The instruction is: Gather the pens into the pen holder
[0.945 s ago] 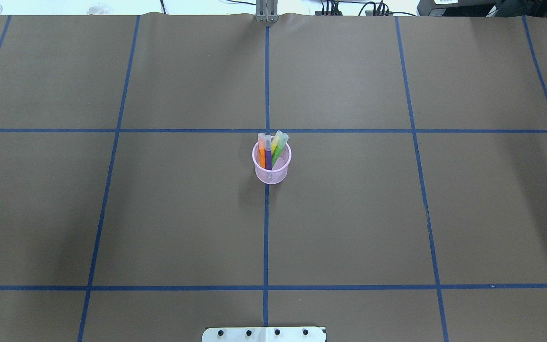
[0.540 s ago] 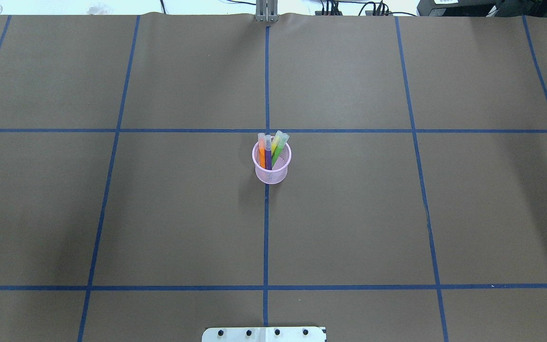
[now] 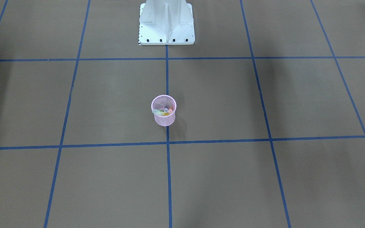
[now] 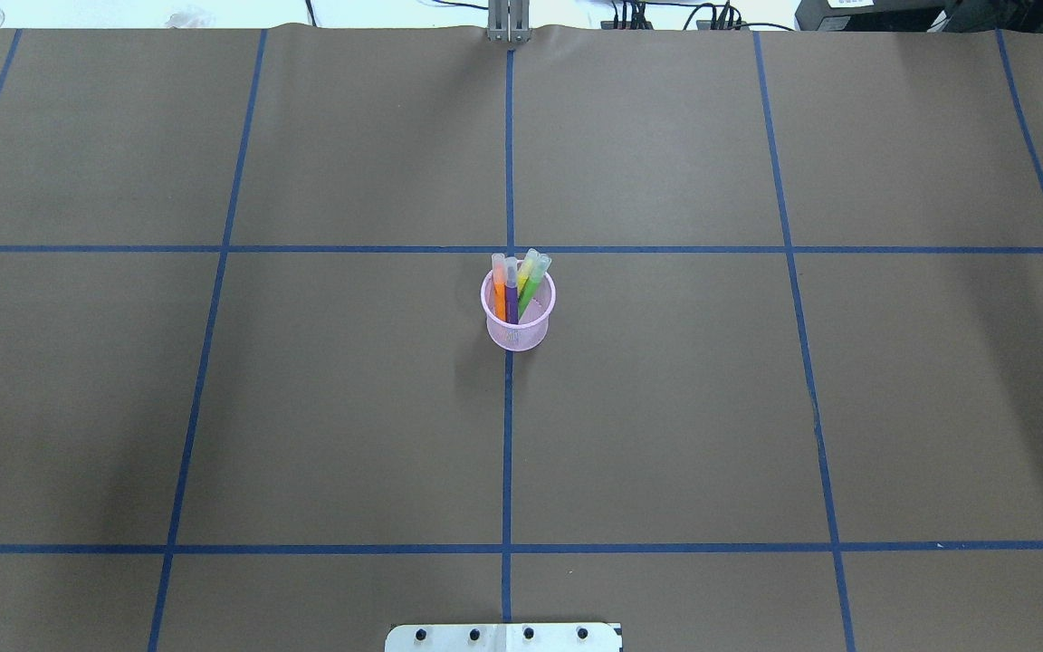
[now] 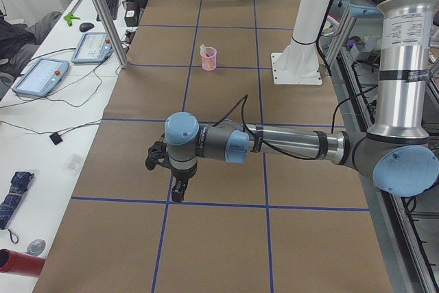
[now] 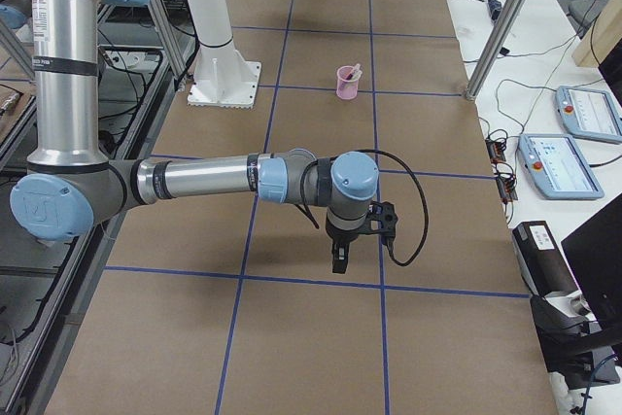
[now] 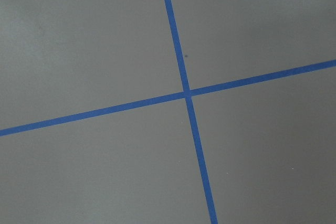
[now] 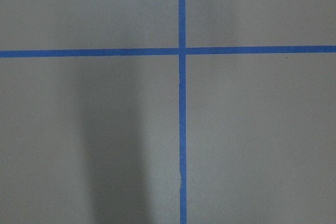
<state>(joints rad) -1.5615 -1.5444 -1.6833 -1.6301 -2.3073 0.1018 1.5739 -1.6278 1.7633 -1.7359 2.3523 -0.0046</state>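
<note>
The pink mesh pen holder stands upright at the table's middle, on the centre tape line. The orange pen, purple pen, yellow pen and green pen stand inside it, clear caps up. It also shows in the front view and the side views. My left gripper points down over the table's left end, far from the cup. My right gripper points down over the right end. I cannot tell whether either is open or shut.
The brown table cover carries a blue tape grid. The robot's white base stands at the near edge. A desk with tablets and a metal post stand along the table's far edge.
</note>
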